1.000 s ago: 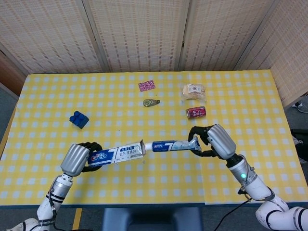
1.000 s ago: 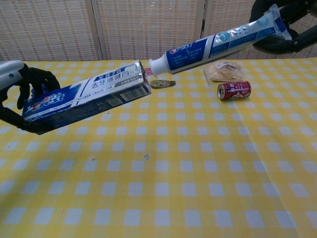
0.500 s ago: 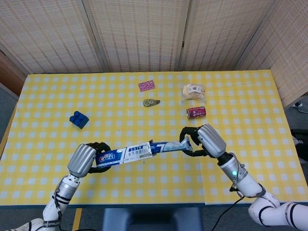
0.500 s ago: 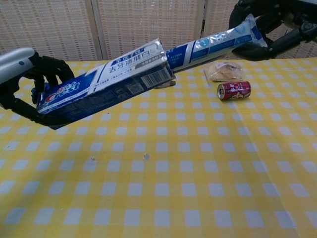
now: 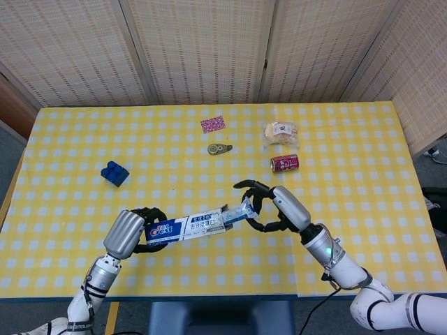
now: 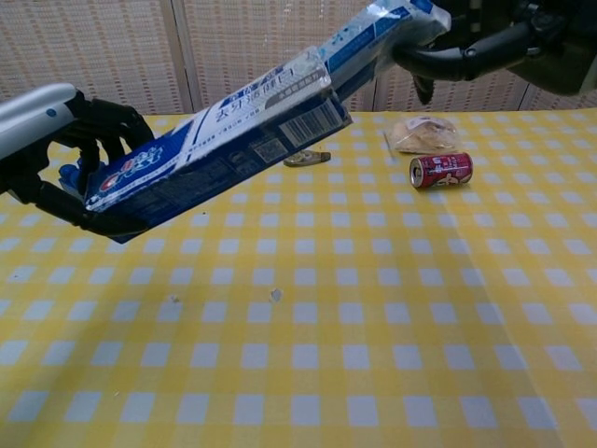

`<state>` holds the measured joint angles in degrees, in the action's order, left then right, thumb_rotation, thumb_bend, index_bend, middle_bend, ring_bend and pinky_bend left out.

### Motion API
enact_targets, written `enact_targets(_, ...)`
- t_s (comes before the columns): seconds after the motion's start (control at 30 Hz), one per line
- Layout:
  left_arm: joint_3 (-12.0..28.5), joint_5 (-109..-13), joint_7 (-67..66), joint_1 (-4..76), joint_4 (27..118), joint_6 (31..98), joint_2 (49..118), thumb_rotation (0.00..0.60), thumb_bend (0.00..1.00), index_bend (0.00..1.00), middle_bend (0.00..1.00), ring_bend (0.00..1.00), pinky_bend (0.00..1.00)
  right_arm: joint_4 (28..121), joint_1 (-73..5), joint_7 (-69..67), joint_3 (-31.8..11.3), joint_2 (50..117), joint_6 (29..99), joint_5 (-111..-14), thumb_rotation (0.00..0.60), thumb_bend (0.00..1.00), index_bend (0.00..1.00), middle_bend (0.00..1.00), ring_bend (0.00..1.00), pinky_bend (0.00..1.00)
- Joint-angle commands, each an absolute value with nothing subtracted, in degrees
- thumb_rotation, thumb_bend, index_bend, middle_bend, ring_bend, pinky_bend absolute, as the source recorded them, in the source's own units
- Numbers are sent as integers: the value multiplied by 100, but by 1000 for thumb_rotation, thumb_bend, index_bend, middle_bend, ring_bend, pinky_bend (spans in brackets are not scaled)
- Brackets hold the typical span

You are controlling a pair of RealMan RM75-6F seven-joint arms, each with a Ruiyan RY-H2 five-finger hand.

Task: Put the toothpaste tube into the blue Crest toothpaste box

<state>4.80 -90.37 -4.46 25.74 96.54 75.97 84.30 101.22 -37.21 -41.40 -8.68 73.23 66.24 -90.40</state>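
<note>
head view: toothpaste tube (image 5: 239, 212) now sunk almost wholly into the open end of the blue crest toothpaste box (image 5: 187, 227), only its crimped tail showing; half a second ago about half its length stood clear, and a second ago its cap was still outside the box mouth. both are held in the air above the front part of the desk (image 5: 363, 139). left hand (image 5: 133, 232) wraps the closed end of the box. right hand (image 5: 276, 206) has moved leftward, its fingers pinching the tube's tail. chest view: box (image 6: 210, 159) tilts upward to the right, steeper than before. near the far edge lie a red can (image 5: 284, 163), a snack bag (image 5: 280, 132), a tape dispenser (image 5: 221, 148) and a pink card (image 5: 213, 124); a blue block (image 5: 114, 172) sits toward the left edge, all unmoved.
</note>
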Motion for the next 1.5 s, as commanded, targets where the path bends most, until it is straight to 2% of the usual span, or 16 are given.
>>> enact_targets(0.03,490,-9033,-404,2560,9680,7621,8436,600,205,619,745,591,674,10349,-3875,-4637,-858,7091,6344,-9047,600,443,0,142,287,189)
enact_targets(0.13,522,-9004,-301,2561,9726,7634,8447,600,205,619,745,591,674,10391,-3829,-4677,-902,7080,6509,-9083,600,442,0,61,156,50)
enact_targets(0.2,541,-9002,-212,2543,9759,7685,8454,600,205,619,745,591,674,10445,-3786,-4731,-909,7030,6640,-9163,600,437,0,27,105,13)
enact_targets(0.33,560,-8985,-94,2525,9769,7723,8455,600,205,619,745,591,674,10555,-3713,-5016,-877,6831,6815,-9327,600,335,0,0,41,0)
enact_targets(0.43,581,-8949,-19,2540,9753,7693,8470,600,205,619,745,591,674,10622,-3714,-5350,-814,6683,6823,-9452,600,300,0,0,14,0)
enact_targets(0.67,635,-8887,325,2502,9750,7764,8463,600,205,619,745,592,674,10689,-3809,-6767,-642,6414,6965,-9910,600,255,0,0,0,0)
enact_targets(0.83,663,-8915,620,2472,9752,7850,8438,600,205,619,745,591,674,10388,-3668,-7570,-626,6371,7689,-10211,600,253,0,0,0,0)
enact_targets(1.0,668,-8922,913,2446,9660,7898,8449,600,205,619,745,591,674,9979,-3448,-7767,-634,6230,8241,-10190,600,253,0,0,0,0)
enact_targets(1.17,697,-8944,1175,2451,9580,7925,8431,600,205,619,745,591,674,9614,-3343,-7494,-481,6089,8114,-10053,600,249,0,26,23,0)
enact_targets(1.2,699,-8959,1263,2448,9573,7940,8420,600,205,619,745,591,674,9531,-3345,-7417,-416,6056,8012,-10056,600,249,0,62,67,26)
enact_targets(1.23,698,-8974,1365,2438,9564,7963,8404,600,205,619,745,591,674,9375,-3347,-7170,-336,6027,7863,-10064,600,249,0,132,140,97)
enact_targets(1.33,662,-9018,1445,2406,9503,8009,8375,600,205,619,745,591,674,8871,-3361,-5972,-163,6040,7492,-10188,600,258,0,366,357,401)
enact_targets(1.4,637,-9026,1444,2398,9462,8000,8370,600,205,619,745,591,674,8585,-3311,-5001,-188,6255,7418,-10134,600,342,0,557,586,671)
enact_targets(1.43,630,-9024,1443,2399,9448,7989,8371,600,205,619,745,591,674,8491,-3293,-4646,-191,6375,7403,-10127,600,394,0,648,674,748)
enact_targets(1.5,628,-9006,1427,2412,9428,7952,8371,600,205,619,745,591,674,8344,-3285,-4130,-165,6643,7349,-10131,600,481,0,769,785,841)
